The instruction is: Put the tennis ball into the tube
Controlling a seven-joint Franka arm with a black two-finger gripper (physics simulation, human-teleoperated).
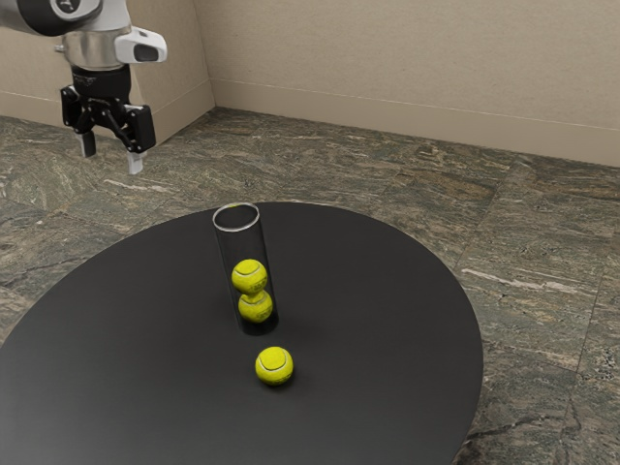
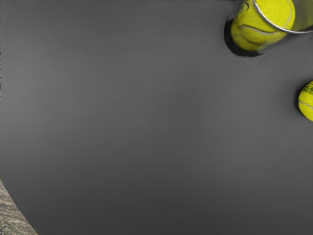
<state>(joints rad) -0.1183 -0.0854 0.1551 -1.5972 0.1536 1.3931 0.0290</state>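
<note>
My gripper (image 1: 110,161) hangs high at the upper left of the exterior view, open, with nothing between its fingers. A clear tube (image 1: 226,254) with a pale rim stands upright on the table, and two yellow tennis balls are stacked inside it. One loose tennis ball (image 1: 274,366) lies on the tabletop close to the tube's base. In the wrist view the tube (image 2: 274,48) with balls in it is at the upper right corner, and the loose ball (image 2: 306,102) is cut off by the right edge.
The round black table (image 1: 387,320) holds the tube and the balls. Its curved edge also appears in the wrist view, with stone floor (image 2: 12,215) beyond. Beige walls (image 1: 407,68) stand behind.
</note>
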